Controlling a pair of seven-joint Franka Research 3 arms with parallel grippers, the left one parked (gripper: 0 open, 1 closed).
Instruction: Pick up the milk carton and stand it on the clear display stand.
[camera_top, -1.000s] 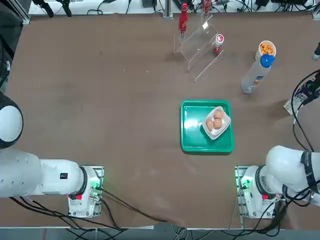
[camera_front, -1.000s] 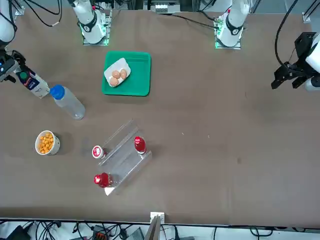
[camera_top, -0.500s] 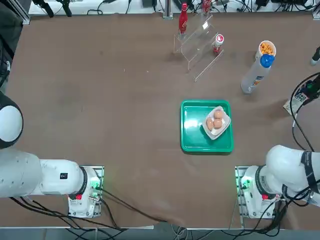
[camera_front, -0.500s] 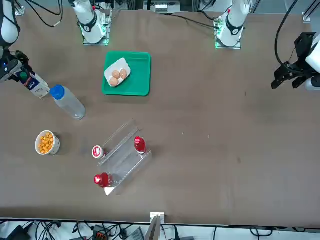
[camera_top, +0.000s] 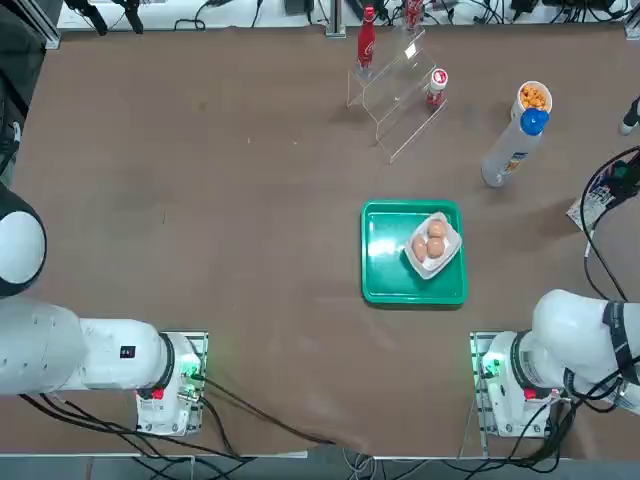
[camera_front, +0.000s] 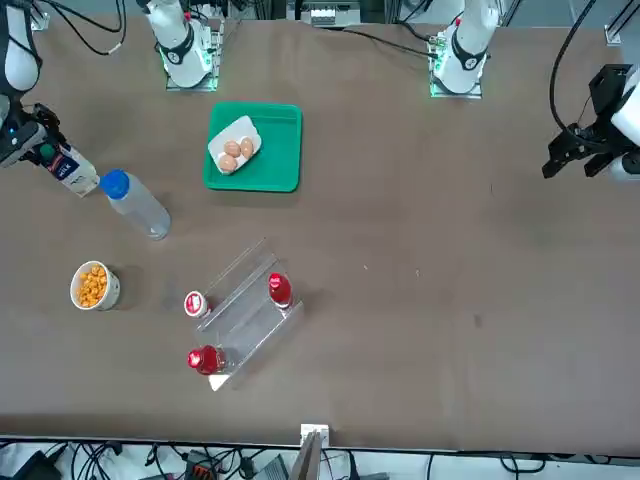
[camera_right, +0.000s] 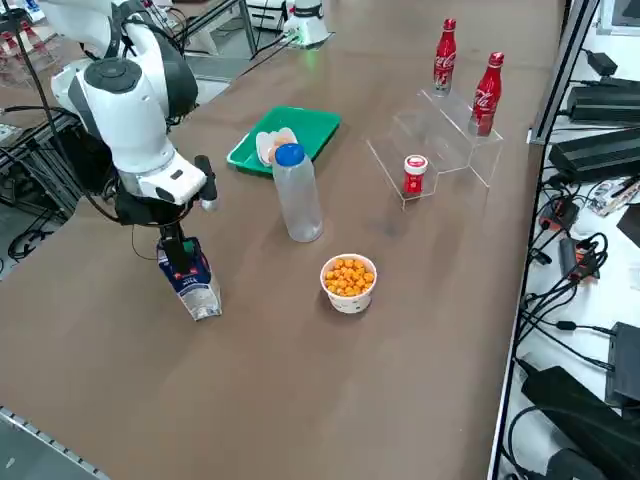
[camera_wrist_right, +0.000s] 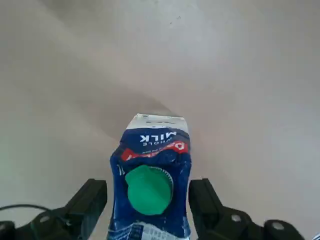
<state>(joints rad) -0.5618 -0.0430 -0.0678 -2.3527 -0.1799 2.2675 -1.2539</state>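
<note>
The milk carton, white and dark blue with a green round cap, stands near the table's left edge in the front view. My right gripper is lowered over its top. In the right wrist view the gripper is open, with one finger on each side of the carton and the cap between them. The clear display stand sits at the far side of the table, well away from the gripper, and glints in the right side view.
Two red cola bottles and a small red can stand at the display stand. A tall bottle with a blue cap and a cup of orange balls stand near the carton. A green tray holds eggs.
The right gripper has shifted slightly at the carton's top. The carton stands where it stood.
</note>
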